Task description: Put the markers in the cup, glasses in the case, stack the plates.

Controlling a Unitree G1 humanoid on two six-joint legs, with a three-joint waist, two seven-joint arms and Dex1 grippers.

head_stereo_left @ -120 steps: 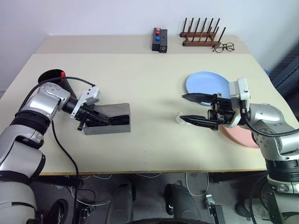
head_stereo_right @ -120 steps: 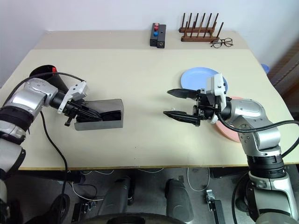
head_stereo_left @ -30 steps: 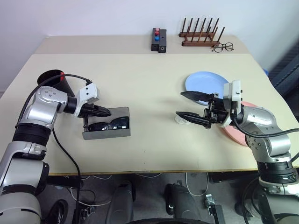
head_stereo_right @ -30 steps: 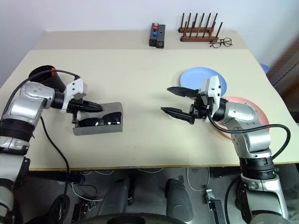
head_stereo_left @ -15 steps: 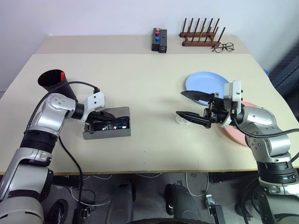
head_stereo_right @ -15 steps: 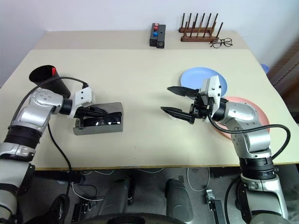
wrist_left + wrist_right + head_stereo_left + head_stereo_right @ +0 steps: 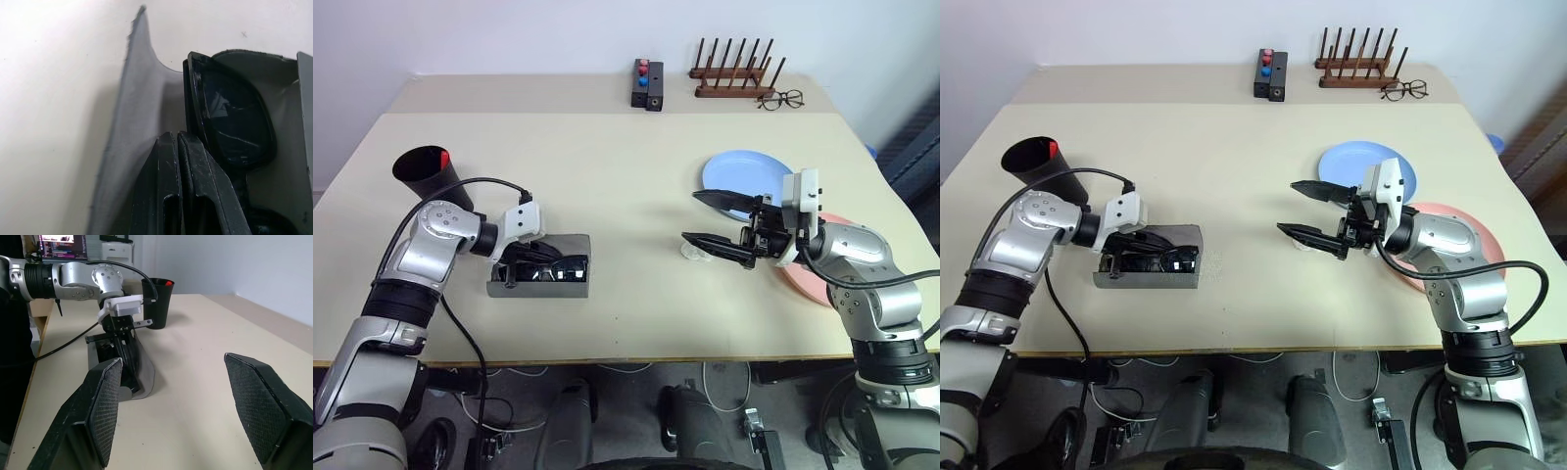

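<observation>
We see the black thick-framed sunglasses lying in the flat grey case under our clenched, empty left gripper, a red-ended marker in the tall black cup behind it, while the light blue plate and salmon pink plate beside our wide-spread, empty right gripper remain unstacked.

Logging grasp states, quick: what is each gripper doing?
Left gripper: shut, empty, fingers inside the case beside the sunglasses.
Right gripper: open, empty.

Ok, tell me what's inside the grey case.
The black sunglasses lie inside the case, one dark lens showing clearly in the left wrist view. The left gripper, shut, reaches into the case beside them and covers part of the frame; the case floor beneath is hidden.
</observation>
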